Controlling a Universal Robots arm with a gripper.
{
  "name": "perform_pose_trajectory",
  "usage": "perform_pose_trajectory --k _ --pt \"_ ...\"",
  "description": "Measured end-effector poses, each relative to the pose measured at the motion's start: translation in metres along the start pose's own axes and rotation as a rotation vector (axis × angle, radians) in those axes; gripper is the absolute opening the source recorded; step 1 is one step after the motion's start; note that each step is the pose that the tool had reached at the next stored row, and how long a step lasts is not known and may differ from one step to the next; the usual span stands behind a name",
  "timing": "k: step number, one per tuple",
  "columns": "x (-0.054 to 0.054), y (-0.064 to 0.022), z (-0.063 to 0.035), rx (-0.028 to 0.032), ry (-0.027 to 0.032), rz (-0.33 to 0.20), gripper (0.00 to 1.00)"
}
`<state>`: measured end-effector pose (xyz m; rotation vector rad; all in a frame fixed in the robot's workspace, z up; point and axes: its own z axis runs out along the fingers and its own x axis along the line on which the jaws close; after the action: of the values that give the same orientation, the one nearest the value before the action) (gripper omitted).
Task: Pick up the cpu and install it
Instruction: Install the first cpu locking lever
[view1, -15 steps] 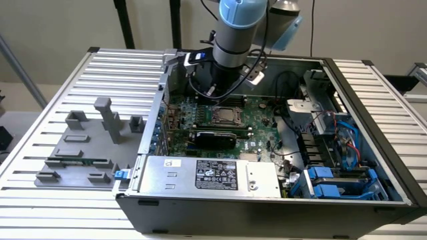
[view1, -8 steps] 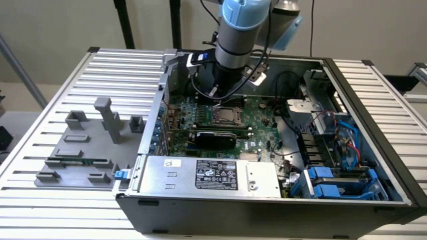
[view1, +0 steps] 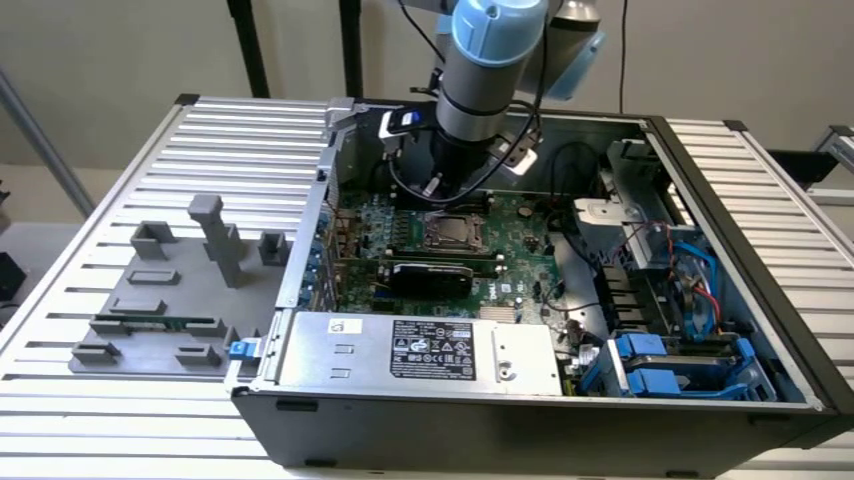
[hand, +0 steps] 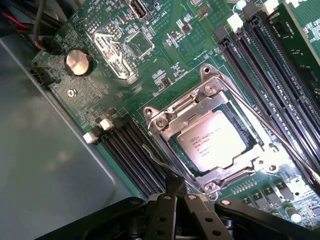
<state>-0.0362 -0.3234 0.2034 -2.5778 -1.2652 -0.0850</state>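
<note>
Since cpu (hand: 212, 145) lies flat in socket, silver lid up, steel frame (hand: 192, 102) sits around edges, likely to clamp it to contacts. Gripper (hand: 176, 187) near socket corner, black fingers pressed together, pinching nothing; contact with frame unclear. Green board (hand: 165, 55) matte, studded with parts. Long black memory slots (hand: 132, 150) flank socket. Round shiny battery (hand: 78, 62) well apart.

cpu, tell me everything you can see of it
The cpu is a small flat square chip with a silver metal top carrying dark print too small to read. It lies flat in the socket on the green motherboard, between banks of black memory slots. A bright metal frame with screws at its corners borders it. The shut tool is near one frame corner and holds nothing.
</note>
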Motion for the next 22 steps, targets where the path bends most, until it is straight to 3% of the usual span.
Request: perform_pose_trajectory --k 22 --pt "0.0094 0.0095 0.0036 -0.0095 -0.0135 0.001 0.11"
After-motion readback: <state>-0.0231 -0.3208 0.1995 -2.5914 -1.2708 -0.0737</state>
